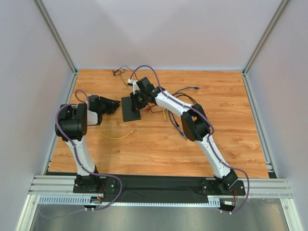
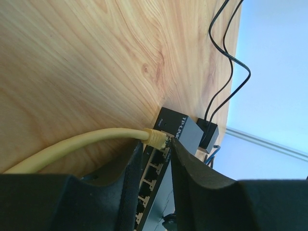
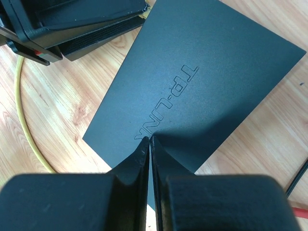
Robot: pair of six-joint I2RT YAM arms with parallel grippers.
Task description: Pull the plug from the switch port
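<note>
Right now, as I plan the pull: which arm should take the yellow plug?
Left. The left gripper has open fingers flanking the yellow plug at its port; the right gripper, shut, rests on top of the switch, away from the ports.

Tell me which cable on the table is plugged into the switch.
The yellow cable: its plug sits in the end port of the switch. The thin black wires run to the small adapter instead.

L arm [image 1: 73, 126] folded, elbow high, wrist reaching right; L gripper [image 2: 156, 144] fingers apart, narrow gap. R arm [image 1: 193, 124] stretched fwd-left, wrist pitched down; R gripper [image 3: 149, 140] fingers together, tips seemingly touching.
</note>
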